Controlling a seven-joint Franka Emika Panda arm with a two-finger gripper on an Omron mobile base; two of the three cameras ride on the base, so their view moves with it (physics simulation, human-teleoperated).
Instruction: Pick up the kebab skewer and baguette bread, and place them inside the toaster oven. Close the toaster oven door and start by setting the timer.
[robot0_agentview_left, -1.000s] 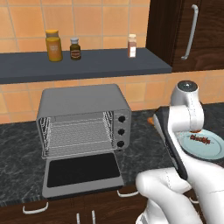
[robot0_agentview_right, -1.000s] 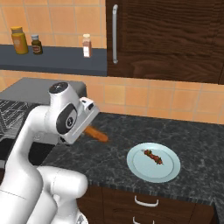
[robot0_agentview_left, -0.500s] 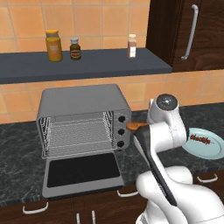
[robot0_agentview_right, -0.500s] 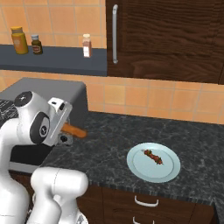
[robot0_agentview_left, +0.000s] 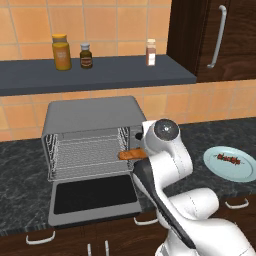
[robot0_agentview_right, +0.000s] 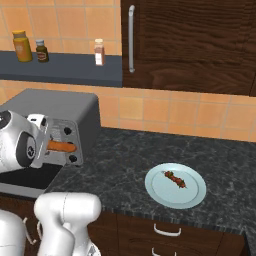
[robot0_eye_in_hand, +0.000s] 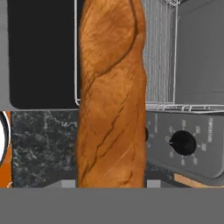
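The hand (robot0_agentview_left: 142, 152) is clenched on the baguette (robot0_agentview_left: 131, 154) and holds it level in front of the oven (robot0_agentview_left: 90, 116), with one end of the bread pointing to the cavity, just at its right edge. In the hand view the baguette runs straight up the middle, with the wire rack (robot0_eye_in_hand: 158, 52) behind its far part, the dark glass of the door (robot0_eye_in_hand: 41, 52) at one side and a black knob (robot0_eye_in_hand: 183, 143) on the control panel at the other side. The door (robot0_agentview_left: 95, 194) lies fully open and flat, in front of the cavity, so nothing blocks the way in. The skewer (robot0_agentview_right: 174, 179) is not yet touched; it lies on a pale plate (robot0_agentview_right: 192, 196) on the bench (robot0_agentview_right: 120, 165), well apart from the oven to the right. I judge that the step in hand is to carry the bread into the oven, the first of the two things to load. The next move, I think, calls for pushing the baguette further over the rack, so that its whole length rests on the wires and not on the door, and only then letting it go. The bread is long, and the hand grips it near the middle, so it can tilt or catch the side frame of the cavity if the approach is not straight. After this the skewer, the closing of the door and the timer are left to do.
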